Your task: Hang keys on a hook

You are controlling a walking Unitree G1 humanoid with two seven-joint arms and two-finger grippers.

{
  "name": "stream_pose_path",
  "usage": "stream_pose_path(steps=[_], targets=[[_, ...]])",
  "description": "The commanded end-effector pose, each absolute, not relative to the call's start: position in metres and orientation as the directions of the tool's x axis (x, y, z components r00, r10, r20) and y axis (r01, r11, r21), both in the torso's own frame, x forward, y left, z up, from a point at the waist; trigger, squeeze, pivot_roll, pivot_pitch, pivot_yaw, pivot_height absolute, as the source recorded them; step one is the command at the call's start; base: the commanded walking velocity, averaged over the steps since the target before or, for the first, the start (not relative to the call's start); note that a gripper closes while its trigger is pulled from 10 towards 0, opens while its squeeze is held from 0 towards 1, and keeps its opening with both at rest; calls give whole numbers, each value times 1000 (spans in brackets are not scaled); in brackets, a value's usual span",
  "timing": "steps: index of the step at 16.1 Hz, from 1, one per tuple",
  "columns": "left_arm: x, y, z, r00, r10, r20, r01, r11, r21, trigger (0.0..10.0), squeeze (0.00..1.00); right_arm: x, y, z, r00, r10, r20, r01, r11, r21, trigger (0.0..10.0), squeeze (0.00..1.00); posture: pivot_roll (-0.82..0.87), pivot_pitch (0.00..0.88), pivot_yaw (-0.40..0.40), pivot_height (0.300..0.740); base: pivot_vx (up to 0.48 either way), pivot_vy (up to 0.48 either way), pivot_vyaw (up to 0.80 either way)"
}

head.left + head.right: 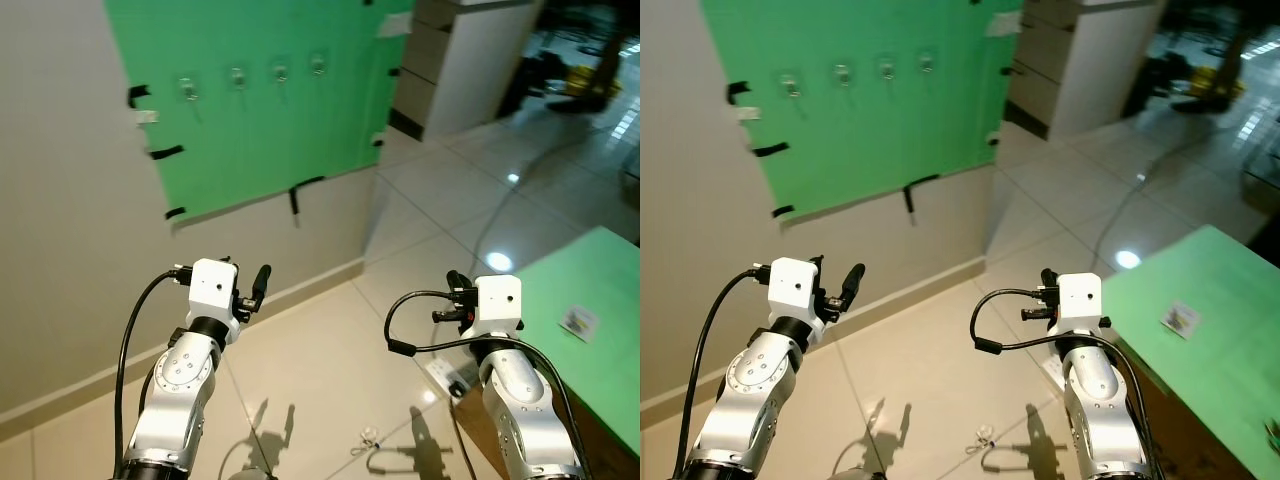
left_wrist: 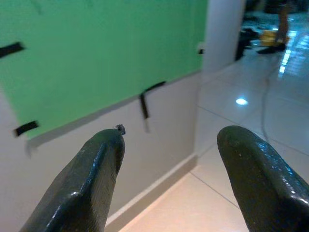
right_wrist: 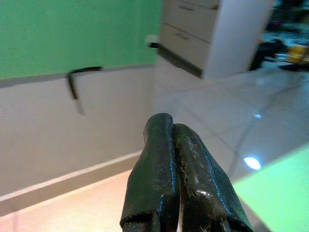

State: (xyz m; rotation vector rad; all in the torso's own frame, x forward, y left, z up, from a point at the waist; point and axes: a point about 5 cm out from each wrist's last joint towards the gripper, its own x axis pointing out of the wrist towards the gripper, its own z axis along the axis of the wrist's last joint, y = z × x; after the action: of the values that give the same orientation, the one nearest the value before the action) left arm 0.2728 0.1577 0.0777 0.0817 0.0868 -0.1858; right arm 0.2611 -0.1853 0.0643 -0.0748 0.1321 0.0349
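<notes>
Now, keys (image 1: 368, 438) on green table, near, at right, untouched. Left gripper (image 2: 169, 159) spread wide, empty; right gripper (image 3: 170, 145) pinched tight, nothing between fingers. Hooks (image 1: 237, 77) far on green board. Pickup step: next, bend down, open right, grasp keys.

An indoor test room or lab: a green sheet (image 1: 250, 100) taped to the far wall carries four hooks (image 1: 237, 77), glossy floor tiles (image 1: 330, 370) run throughout, with white drawers (image 1: 440, 60) far right and a green-topped bench (image 1: 590, 300) near right.
</notes>
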Motion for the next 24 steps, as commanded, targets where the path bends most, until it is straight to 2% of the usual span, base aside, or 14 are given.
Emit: stream_pose_path(steps=[1,2,3,4,5,6,15,21,24], targets=[[278,154,85,979,-190,-76,197,976,90,10000,0,261,-188,71,994,20,-107,-29,996,-88,10000,478,-38,0,2,724,0,0,-594],[278,154,85,979,-190,-76,197,976,90,10000,0,261,-188,71,994,20,-107,-29,996,-88,10000,478,-38,0,2,724,0,0,-594],[279,153,86,979,-185,-80,193,976,103,10000,0,260,-189,72,995,17,-97,-26,995,-92,10000,1000,-38,0,2,724,0,0,-638],[282,152,86,978,-187,-90,196,976,99,10000,859,258,-191,74,997,-6,-82,-2,995,-102,10000,1000,-44,0,4,724,0,0,-694],[282,151,86,977,-195,-88,202,975,90,10000,859,257,-192,74,997,-18,-79,10,994,-106,10000,1000,-44,0,4,724,0,0,-694],[282,151,87,976,-200,-86,206,976,74,10000,1000,256,-193,74,997,-29,-75,20,994,-111,10000,1000,-47,0,6,724,0,0,-694],[286,147,96,972,-229,-42,231,972,39,10000,1000,252,-209,85,991,-131,14,131,978,-163,10000,1000,-60,0,16,724,0,0,-707],[289,146,96,971,-232,-52,234,972,35,10000,1000,247,-213,74,986,-162,-36,156,979,-128,10000,1000,-71,0,27,724,0,0,-733],[292,143,96,969,-243,-55,245,969,34,10000,1000,246,-210,71,988,-145,-47,138,982,-125,10000,1000,-79,0,32,724,0,0,-152]])
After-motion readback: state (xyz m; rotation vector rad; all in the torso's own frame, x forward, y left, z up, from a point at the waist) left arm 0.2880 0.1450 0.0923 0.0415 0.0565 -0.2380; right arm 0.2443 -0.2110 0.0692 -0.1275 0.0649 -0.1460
